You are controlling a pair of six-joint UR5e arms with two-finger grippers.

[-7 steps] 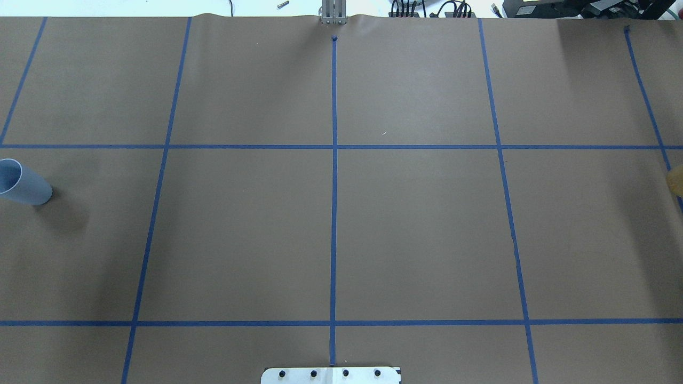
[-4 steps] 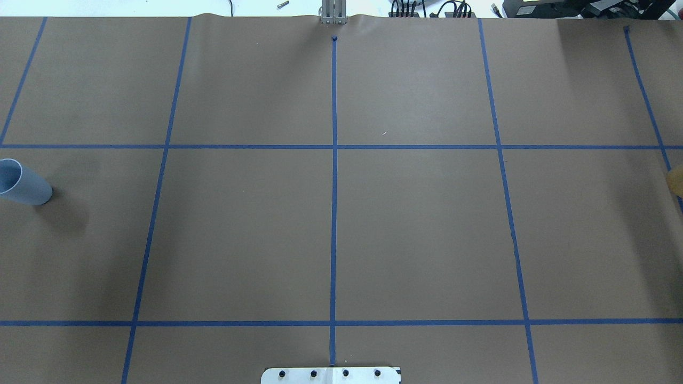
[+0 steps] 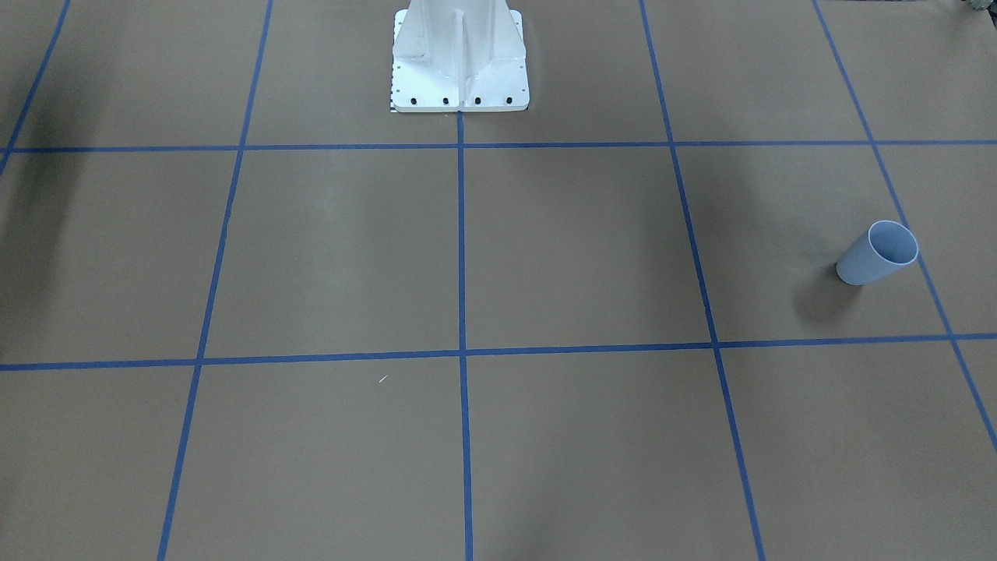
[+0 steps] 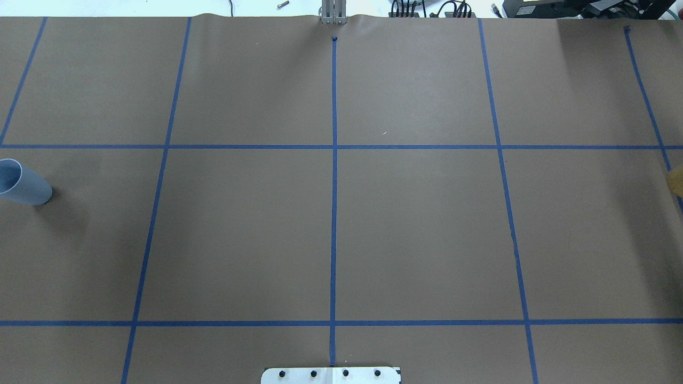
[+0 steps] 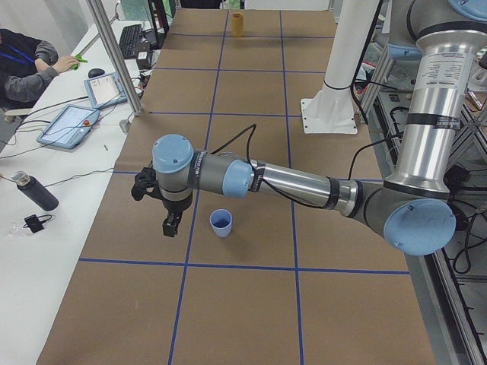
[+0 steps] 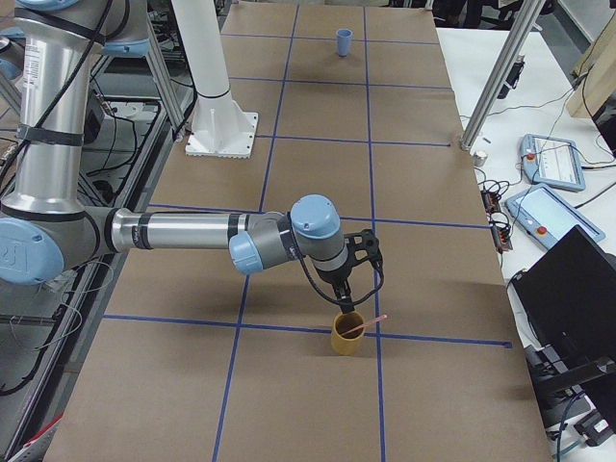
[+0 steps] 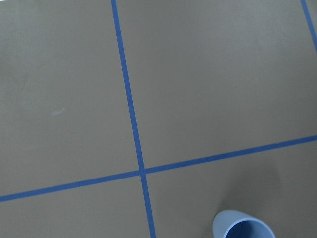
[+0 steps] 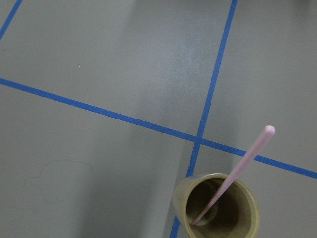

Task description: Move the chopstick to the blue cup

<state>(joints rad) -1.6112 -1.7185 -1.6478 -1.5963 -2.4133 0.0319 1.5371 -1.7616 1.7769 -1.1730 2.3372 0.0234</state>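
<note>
The blue cup stands upright on the brown paper on my left side; it also shows in the overhead view, the left side view and the left wrist view. My left gripper hangs high above the table, on the operators' side of the cup; I cannot tell whether it is open. A pale-pink chopstick leans in a yellow cup on my right side. My right gripper hovers just above that yellow cup and the chopstick; I cannot tell whether it is open.
Blue tape lines divide the brown paper into squares. The white robot pedestal stands at the table's near middle edge. A metal post and tablets stand along the operators' side, where a person sits.
</note>
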